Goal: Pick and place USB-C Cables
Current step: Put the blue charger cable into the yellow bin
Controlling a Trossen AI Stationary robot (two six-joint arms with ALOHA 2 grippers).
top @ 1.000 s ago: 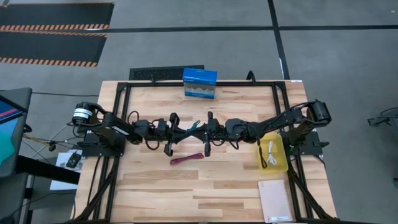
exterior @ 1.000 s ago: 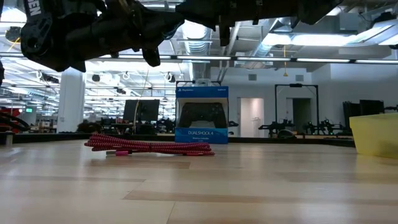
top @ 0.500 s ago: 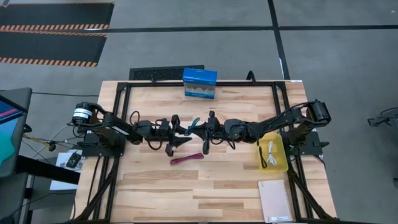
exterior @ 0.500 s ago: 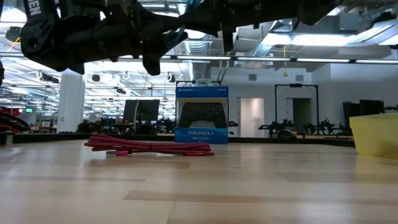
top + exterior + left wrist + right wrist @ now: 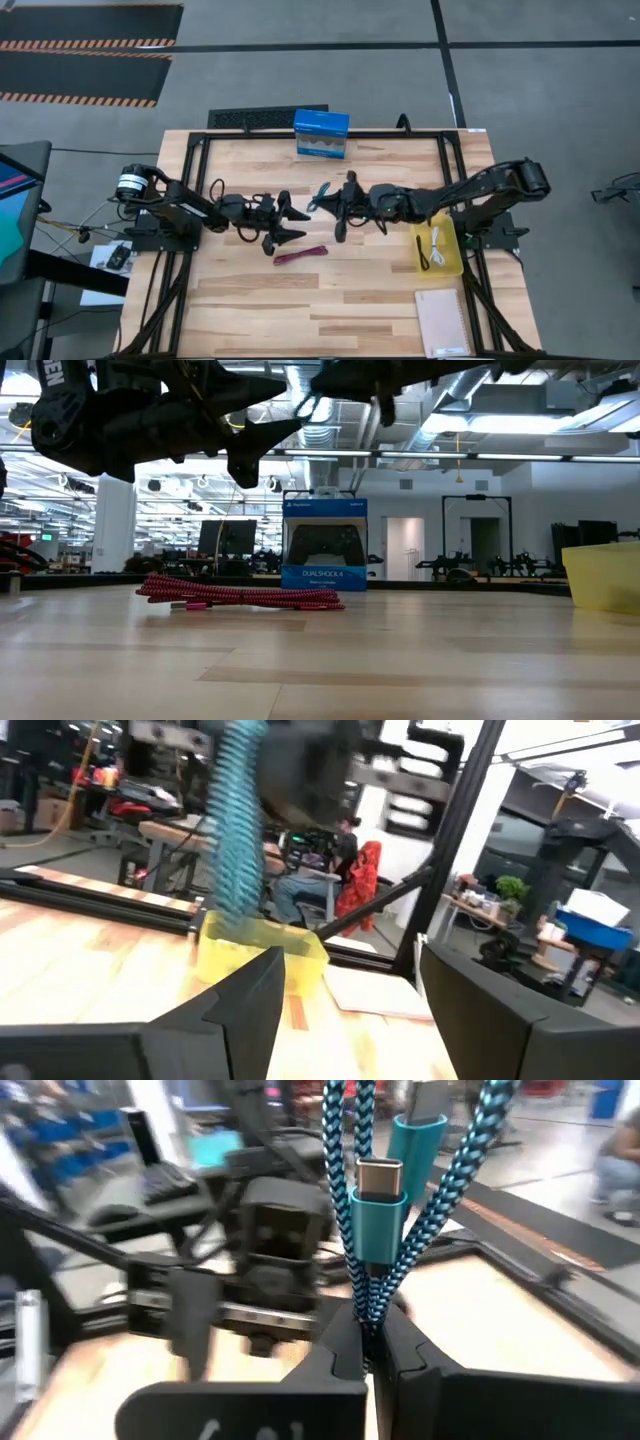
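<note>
- Right gripper (image 5: 338, 205) up in the air over the middle of the table (image 5: 330, 300), fingers pinched tight on the teal cable (image 5: 321, 193).
- Teal cable off the wood, sticking out of that gripper toward the left arm.
- In the right wrist view, braided teal cable (image 5: 372, 1200) folded in loops between the two dark fingers (image 5: 345, 1345), with its two plugs pointing up away from the fingers.
- Left gripper (image 5: 285, 222) also in the air, just beside the teal cable, facing the right gripper.
- Left fingers (image 5: 250, 995) spread wide apart, holding nothing.
- In the left wrist view, teal cable (image 5: 238, 830) hanging past those spread fingers, blurred.
- Red cable (image 5: 301, 256) lying flat on the wood, near the middle, a little toward the front edge from both grippers.
- In the low view, red cable (image 5: 240, 596) resting in a long flat bundle, with both arms high above it.
- White cable (image 5: 436, 243) inside the yellow tray (image 5: 458, 262), at the right side of the table.
- Yellow tray (image 5: 603, 575) at the far right in the low view.
- Blue box (image 5: 321, 134) at the back edge of the table, well apart from the cables.
- Same blue box (image 5: 324, 544) standing upright behind the red cable in the low view.
- Notebook (image 5: 442, 322) flat at the front right corner, near the yellow tray.
- Black cable not to be made out among the dark arms.
</note>
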